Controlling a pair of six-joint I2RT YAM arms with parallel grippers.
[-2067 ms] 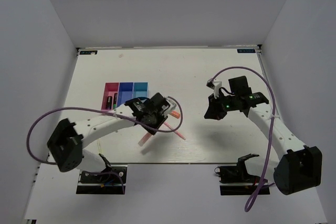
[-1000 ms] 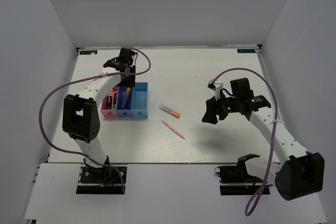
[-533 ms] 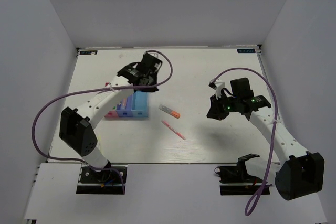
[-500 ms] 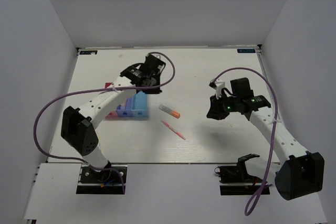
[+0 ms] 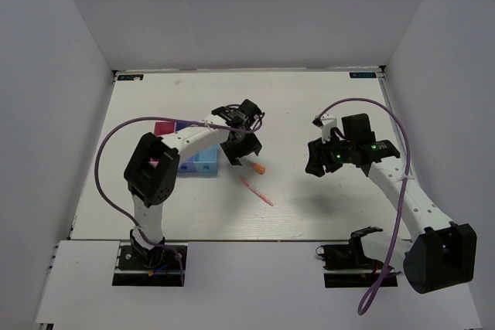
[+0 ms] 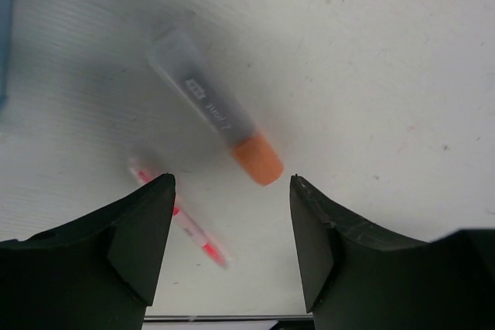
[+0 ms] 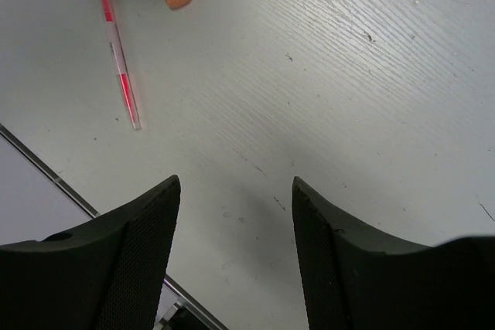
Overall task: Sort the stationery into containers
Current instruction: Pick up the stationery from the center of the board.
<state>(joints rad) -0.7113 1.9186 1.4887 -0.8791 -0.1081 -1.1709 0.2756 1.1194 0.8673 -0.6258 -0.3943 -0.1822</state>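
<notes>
While the left arm partly hides it, the three-compartment tray sits left of centre on the tabletop. Just right of it, the left gripper hangs spread and empty over the grey-and-orange marker, with the thin pink pen lying nearby. Farther right, the right gripper is spread too, holding nothing.

The tray is half covered by the left arm; the grey-and-orange marker is blurred, the pink-red pen partly hidden by the left gripper.

Grey-and-orange marker beside thin pink pen
</notes>
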